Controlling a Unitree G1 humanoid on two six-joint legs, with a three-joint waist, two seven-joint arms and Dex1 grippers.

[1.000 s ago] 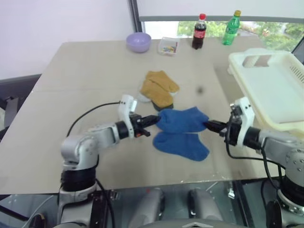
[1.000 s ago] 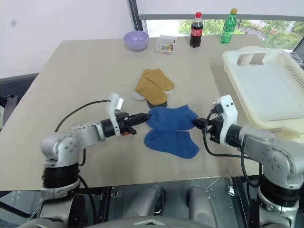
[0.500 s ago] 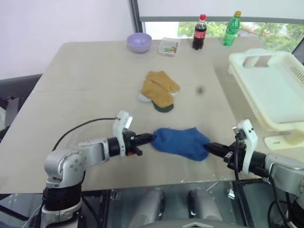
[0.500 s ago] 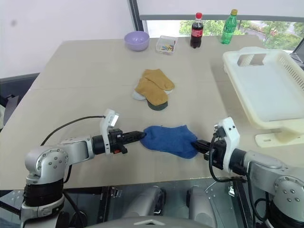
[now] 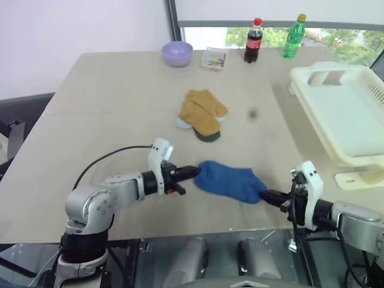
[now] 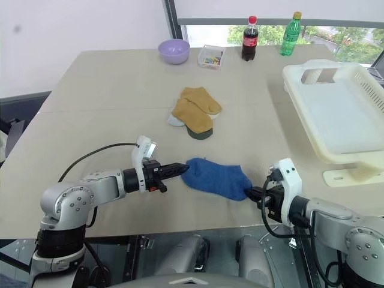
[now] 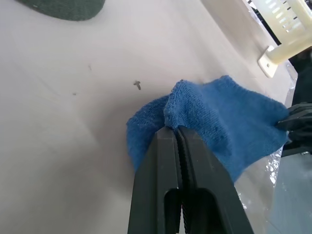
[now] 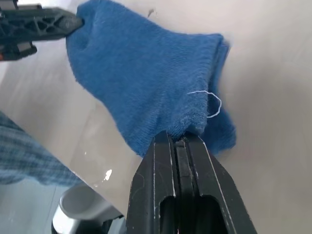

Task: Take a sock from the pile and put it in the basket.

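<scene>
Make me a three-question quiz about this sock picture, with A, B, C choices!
1. Where is the basket?
A. on the robot's right
B. on the robot's left
C. under the table

2. What colour is the sock being held?
A. red
B. blue
C. white

3. How is the sock held?
A. by the left gripper alone
B. by nothing
C. by both, the right gripper too

Answers: 1 A, the basket sits at the table's right edge. 2 B, it is plainly blue. 3 C, each gripper is shut on one end of it.
</scene>
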